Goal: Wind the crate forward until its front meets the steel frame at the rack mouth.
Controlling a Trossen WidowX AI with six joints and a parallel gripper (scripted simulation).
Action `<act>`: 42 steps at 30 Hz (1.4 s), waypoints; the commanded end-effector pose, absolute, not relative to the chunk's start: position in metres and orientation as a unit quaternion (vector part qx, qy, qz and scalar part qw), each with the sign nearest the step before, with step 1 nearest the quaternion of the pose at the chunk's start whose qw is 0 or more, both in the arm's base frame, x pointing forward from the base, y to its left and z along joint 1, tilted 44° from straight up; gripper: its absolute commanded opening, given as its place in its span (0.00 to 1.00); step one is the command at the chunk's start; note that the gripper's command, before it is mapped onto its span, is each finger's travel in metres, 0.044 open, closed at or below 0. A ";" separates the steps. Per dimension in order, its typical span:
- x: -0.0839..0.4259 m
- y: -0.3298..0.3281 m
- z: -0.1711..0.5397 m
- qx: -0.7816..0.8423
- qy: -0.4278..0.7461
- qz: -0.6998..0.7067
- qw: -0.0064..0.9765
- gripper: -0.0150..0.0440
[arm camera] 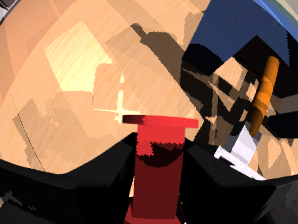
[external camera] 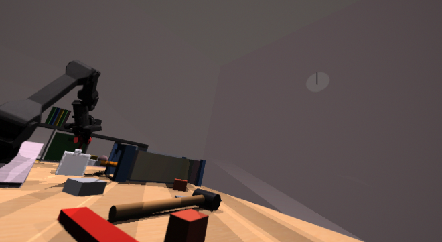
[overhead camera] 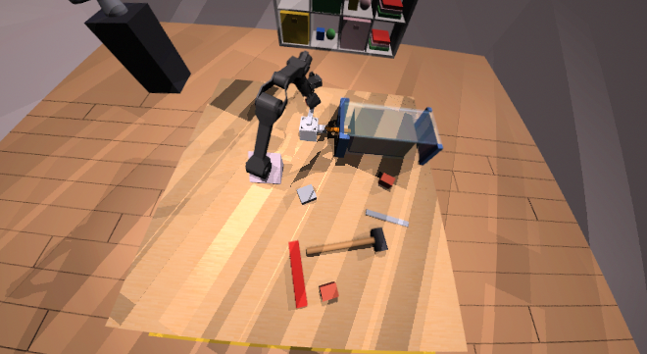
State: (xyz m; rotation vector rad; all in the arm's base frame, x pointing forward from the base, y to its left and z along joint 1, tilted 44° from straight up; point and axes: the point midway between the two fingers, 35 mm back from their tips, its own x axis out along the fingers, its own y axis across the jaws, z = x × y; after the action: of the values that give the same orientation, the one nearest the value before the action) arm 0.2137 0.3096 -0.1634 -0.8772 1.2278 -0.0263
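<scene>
My gripper [overhead camera: 312, 107] [external camera: 82, 136] [arm camera: 156, 140] is shut on the red upright grip of the winch handle [external camera: 77, 140] [arm camera: 158, 185], just above the winch. The pale winch [overhead camera: 309, 128] [external camera: 72, 164] stands on the bench; the handle's lower end is at its top, but the square key and hole cannot be made out. An orange strap-like piece [overhead camera: 333, 129] [external camera: 108, 163] [arm camera: 265, 95] runs from the winch side to the blue-ended mouth of the clear-panelled cubby [overhead camera: 344, 141] [external camera: 124, 164] [arm camera: 215, 30]. The crate cannot be made out clearly in any view.
A grey block [overhead camera: 307, 194] [external camera: 85, 187] lies in front of the winch. Farther forward are a mallet [overhead camera: 343, 245] [external camera: 157, 206], a flat metal bar [overhead camera: 387, 218], a red bar [overhead camera: 297, 275] and red blocks [overhead camera: 328, 292] [overhead camera: 386, 179]. The cubby extends away to the right.
</scene>
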 end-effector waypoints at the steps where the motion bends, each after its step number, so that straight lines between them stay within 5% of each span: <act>1: 0.189 0.308 -0.167 -0.406 0.572 -0.002 0.712 0.25; 42: 0.144 0.296 -0.156 -0.407 0.574 -0.001 0.711 0.25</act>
State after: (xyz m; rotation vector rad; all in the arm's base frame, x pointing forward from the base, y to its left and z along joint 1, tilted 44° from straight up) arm 0.1615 0.3050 -0.1569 -0.8737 1.2417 -0.0047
